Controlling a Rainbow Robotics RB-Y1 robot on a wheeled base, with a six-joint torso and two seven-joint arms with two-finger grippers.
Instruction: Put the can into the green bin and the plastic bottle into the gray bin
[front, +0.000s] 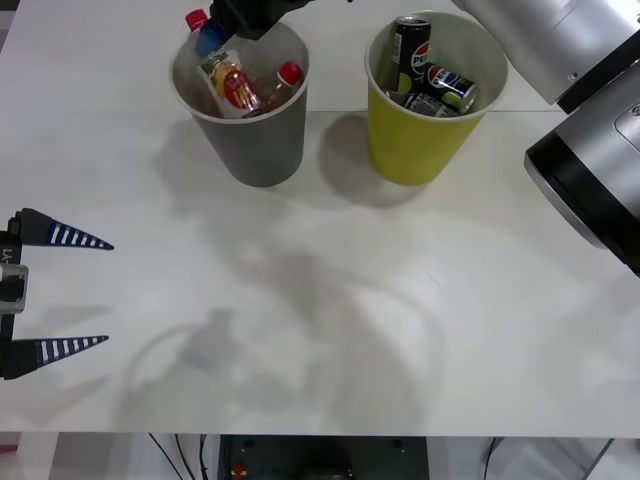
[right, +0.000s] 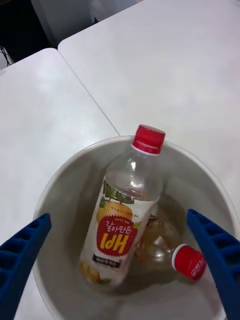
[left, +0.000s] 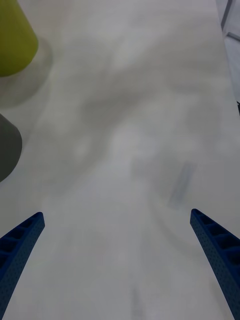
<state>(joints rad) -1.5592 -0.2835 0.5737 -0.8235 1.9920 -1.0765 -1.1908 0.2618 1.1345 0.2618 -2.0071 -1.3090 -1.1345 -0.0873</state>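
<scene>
Right wrist view shows the right gripper (right: 120, 270) spread wide above the gray bin (right: 60, 190), where the plastic bottle (right: 122, 215) leans inside, released. It looks light, smooth and slippery; its labelled middle seems the surest hold. Cans sit in the green bin (front: 420, 150) near the tabletop's far edge, while the left gripper (front: 85, 292) waits open at the left edge.

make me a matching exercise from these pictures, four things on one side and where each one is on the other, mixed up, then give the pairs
Things:
1. plastic bottle
2. Pepsi cans
3. left gripper
4. right gripper

Places or states:
A. open above the gray bin, fingers on either side of the bottle
B. inside the green bin
C. open at the table's left edge, away from both bins
D. leaning inside the gray bin, red cap up, next to a smaller bottle

Pairs: 1-D, 2-B, 3-C, 4-A
</scene>
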